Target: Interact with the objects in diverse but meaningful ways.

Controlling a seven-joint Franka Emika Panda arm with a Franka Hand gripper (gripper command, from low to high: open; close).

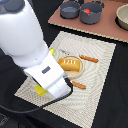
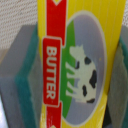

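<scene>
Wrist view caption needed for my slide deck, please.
Close-up of the tool shut on a yellow butter block with a cow label.

Black table (image 1: 107, 95); cream striped placemat (image 1: 95, 62) flat on it; brown board (image 1: 107, 30) beyond mat.

Between my fingers (image 2: 22, 75) I hold the yellow butter block (image 2: 80, 65), which fills the wrist view with its red label reading BUTTER and a picture of a cow; in the exterior view only its yellow corner shows under my arm. The orange-brown bread loaf (image 1: 70, 63) lies on a light plate in the middle of the mat. The round red tomato (image 1: 87, 10) sits in a dark pot at the far side.
</scene>
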